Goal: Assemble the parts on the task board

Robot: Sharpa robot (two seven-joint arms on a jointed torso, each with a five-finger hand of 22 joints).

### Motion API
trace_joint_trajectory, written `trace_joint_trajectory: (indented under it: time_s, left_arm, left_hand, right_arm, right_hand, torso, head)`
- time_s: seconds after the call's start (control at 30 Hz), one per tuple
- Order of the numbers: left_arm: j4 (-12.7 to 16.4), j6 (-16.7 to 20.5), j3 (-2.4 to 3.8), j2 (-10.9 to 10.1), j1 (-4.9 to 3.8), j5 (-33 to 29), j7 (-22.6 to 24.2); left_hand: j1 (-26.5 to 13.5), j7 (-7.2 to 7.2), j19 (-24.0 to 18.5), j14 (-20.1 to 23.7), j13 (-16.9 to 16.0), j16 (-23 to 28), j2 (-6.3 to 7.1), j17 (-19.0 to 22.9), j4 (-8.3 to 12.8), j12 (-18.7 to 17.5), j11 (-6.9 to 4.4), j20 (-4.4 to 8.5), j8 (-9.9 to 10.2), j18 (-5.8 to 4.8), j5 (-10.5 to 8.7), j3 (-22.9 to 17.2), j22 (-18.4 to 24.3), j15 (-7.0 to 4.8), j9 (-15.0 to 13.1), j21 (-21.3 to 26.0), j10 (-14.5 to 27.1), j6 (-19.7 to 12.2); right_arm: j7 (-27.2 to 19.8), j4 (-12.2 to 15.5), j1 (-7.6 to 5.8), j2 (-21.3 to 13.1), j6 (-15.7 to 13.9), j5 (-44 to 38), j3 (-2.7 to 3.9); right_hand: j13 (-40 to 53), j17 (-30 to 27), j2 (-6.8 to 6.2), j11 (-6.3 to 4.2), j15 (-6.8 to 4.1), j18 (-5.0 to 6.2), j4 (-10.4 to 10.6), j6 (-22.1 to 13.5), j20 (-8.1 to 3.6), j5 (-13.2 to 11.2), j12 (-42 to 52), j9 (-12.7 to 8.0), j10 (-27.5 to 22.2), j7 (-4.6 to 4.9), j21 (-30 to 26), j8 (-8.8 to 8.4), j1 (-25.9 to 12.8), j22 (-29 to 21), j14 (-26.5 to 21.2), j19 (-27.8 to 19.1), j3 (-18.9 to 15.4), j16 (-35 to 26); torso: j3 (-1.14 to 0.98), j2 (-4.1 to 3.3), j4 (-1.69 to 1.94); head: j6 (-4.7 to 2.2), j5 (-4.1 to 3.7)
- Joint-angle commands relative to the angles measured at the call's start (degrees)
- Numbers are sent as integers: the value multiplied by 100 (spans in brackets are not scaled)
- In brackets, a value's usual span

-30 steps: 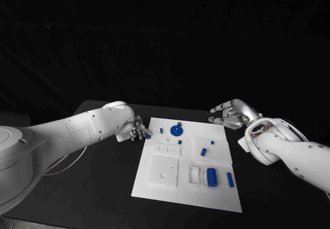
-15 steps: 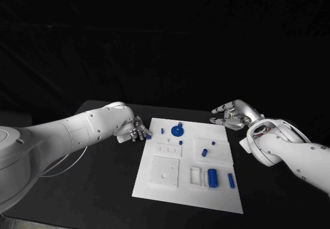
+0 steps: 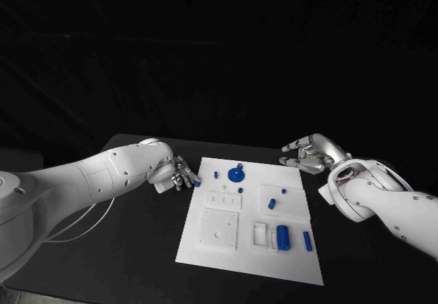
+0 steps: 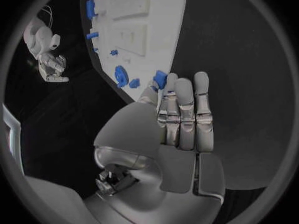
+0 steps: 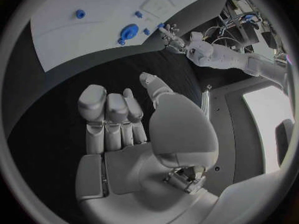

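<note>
The white task board (image 3: 212, 250) lies mid-table with several blue parts on it: a disc (image 3: 237, 172), a thick cylinder (image 3: 282, 236) and a bar (image 3: 307, 240). My left hand (image 3: 176, 177) hovers at the board's far left edge. It pinches a small blue part (image 3: 197, 183) at its fingertips, seen in the left wrist view as the part (image 4: 161, 78) against the board's rim (image 4: 177, 45). My right hand (image 3: 309, 155) hangs off the board's far right corner, fingers curled in on nothing, palm (image 5: 124, 134) bare.
Small blue pegs (image 3: 271, 203) stand mid-board beside white raised blocks (image 3: 219, 229). Black table (image 3: 137, 253) surrounds the board. The right wrist view shows the board (image 5: 81, 30), the disc (image 5: 129, 33) and my left hand (image 5: 169, 35) beyond it.
My left hand has stayed at the board's left edge, still with the small part. The right hand has barely moved.
</note>
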State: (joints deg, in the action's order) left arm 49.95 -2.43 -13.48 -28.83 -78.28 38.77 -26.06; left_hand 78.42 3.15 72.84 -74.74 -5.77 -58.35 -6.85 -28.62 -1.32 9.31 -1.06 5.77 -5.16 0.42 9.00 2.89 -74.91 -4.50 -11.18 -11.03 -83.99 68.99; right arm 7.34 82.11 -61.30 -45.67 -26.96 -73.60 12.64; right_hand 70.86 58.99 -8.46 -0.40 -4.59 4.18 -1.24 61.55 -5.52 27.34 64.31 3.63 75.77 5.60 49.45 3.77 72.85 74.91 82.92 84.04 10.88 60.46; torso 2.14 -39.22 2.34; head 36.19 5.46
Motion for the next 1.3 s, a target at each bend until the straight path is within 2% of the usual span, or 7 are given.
trace_joint_trajectory:
  time_s: [0.03,0.43,0.63,0.83,0.93,1.1,1.3]
  left_arm:
    - [57,151,-23,-36,48,-362,-113]
    - [314,291,-9,-261,44,-706,-107]
    - [367,373,2,-325,33,-720,-122]
    - [394,368,4,-348,24,-525,-166]
    - [409,368,4,-349,21,-293,-175]
    - [435,389,5,-346,10,44,-182]
    - [471,347,5,-345,-41,292,-188]
  left_hand:
    - [-75,-17,-63,-11,-14,-44,168,-8,986,74,-51,11,-15,94,-24,-1225,-137,-23,-132,-93,-254,31]
    - [-168,-40,-151,-26,-59,-142,379,-31,877,260,-81,36,65,96,56,-1619,-126,-50,-501,-396,-258,74]
    - [-273,-91,-157,-19,-46,-143,440,-27,770,216,-83,31,83,75,14,-1485,-109,-50,-530,-398,-244,11]
    - [-680,-119,-115,-22,-83,-133,641,-19,361,165,-85,33,133,33,-201,-1188,-58,-49,-296,-288,-227,26]
    - [-961,-84,-92,-23,-119,-125,825,-13,126,183,-70,28,132,27,-543,-970,-42,-39,-200,-238,-228,18]
    - [-1062,-22,3,-20,-267,-105,1084,3,-613,176,-30,-1,112,39,-558,-115,-49,-10,29,-24,-191,-52]
    - [-1131,14,72,-28,-335,-116,1290,5,-1024,152,-3,-15,74,48,-567,123,-98,5,318,116,-177,-160]
  right_arm:
    - [-25,0,4,2,47,-41,3]
    - [-33,1,5,-4,47,-36,3]
    - [-34,0,5,-8,47,-36,3]
    - [-36,-6,6,-9,44,-34,3]
    - [-37,-10,7,-6,43,-33,3]
    - [-38,-19,14,-2,44,-31,3]
    - [-39,-28,27,2,53,-29,3]
  right_hand:
    - [4,7,11,-19,10,95,4,45,-1,20,-3,-7,-7,-9,-25,-25,-60,614,1,293,20,-23]
    - [7,1,7,-19,10,94,17,45,-2,23,0,-7,-5,-10,-22,-25,-68,614,0,293,19,-29]
    - [4,4,4,-18,10,95,23,43,-2,25,-5,-7,-7,-10,-27,-24,-73,613,1,293,9,-26]
    - [1,1,4,-19,10,94,29,39,-2,26,-9,-7,-9,-10,-25,-24,-74,614,0,293,-4,-30]
    - [1,1,4,-19,10,94,29,39,-2,26,-9,-7,-9,-10,-25,-24,-74,614,0,293,-4,-30]
    - [1,1,4,-19,10,94,29,39,-2,26,-9,-7,-9,-10,-25,-24,-74,614,0,293,-4,-30]
    - [1,1,4,-19,10,94,29,39,-2,26,-9,-7,-9,-10,-25,-24,-74,614,0,293,-4,-30]
  torso:
    - [0,0,2]
    - [2,0,2]
    - [1,4,-1]
    - [4,0,-4]
    - [4,-3,-4]
    - [1,-7,-7]
    - [-3,-3,-6]
  head:
    - [-2,-2]
    - [-12,-9]
    - [-20,-2]
    - [-26,0]
    - [-26,2]
    - [-29,8]
    - [-14,2]
